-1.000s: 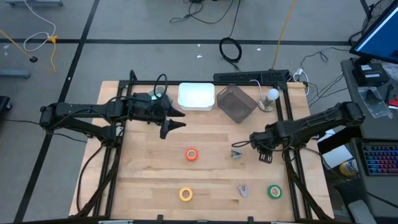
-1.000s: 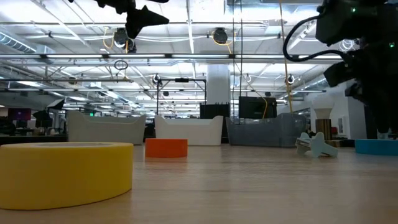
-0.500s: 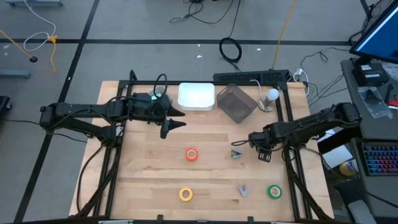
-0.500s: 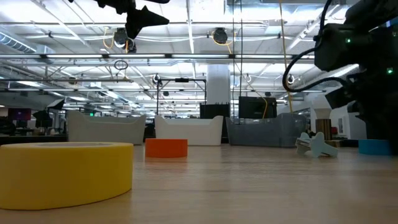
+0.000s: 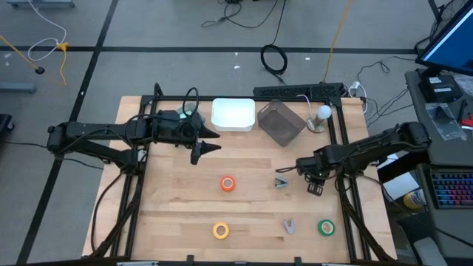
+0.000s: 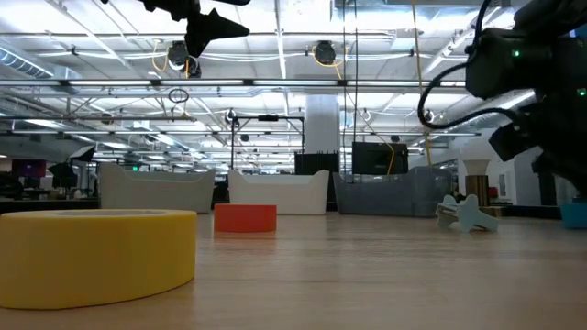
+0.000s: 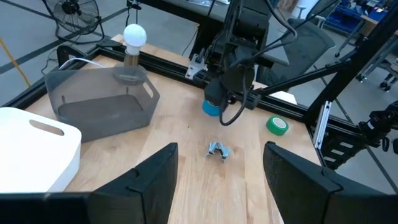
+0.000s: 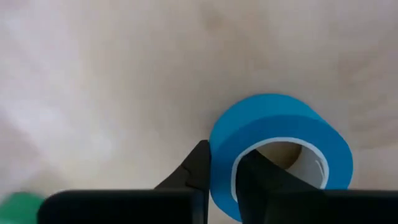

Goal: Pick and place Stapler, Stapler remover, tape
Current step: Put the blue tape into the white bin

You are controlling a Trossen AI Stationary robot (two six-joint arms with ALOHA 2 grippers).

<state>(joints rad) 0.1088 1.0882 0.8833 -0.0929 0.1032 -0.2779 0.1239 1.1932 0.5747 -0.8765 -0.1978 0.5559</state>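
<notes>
My right gripper (image 8: 222,171) is down at the table's right side (image 5: 314,179), shut on the blue tape roll (image 8: 280,152). That roll also shows under it in the left wrist view (image 7: 211,107). The orange tape (image 5: 228,184), yellow tape (image 5: 221,230) and green tape (image 5: 326,227) lie flat on the wood. A small grey claw-shaped piece (image 5: 281,182), perhaps the stapler remover, lies just left of my right gripper. Another grey piece (image 5: 288,225) lies nearer the front. My left gripper (image 5: 208,145) hangs open, high over the far left. My right gripper has one finger (image 8: 264,177) inside the blue roll's open centre and the other (image 8: 198,167) outside it. The ring's wall (image 8: 225,155) is pinched between them. The fingers come from above, pointing steeply down. Whether the roll rests on the wood or is just clear, I cannot tell.
A white bin (image 5: 233,114) and a grey see-through bin (image 5: 281,122) stand at the far edge, with a white bulb on a stand (image 5: 323,114) beside them. Black frame rails (image 5: 341,148) run along the table's sides. Bare wood lies around the rolls.
My right gripper has come down a little onto the blue tape and tipped more steeply downward, rolling slightly. In the low view the blue roll now shows only at the picture's right edge, partly behind the gripper.
</notes>
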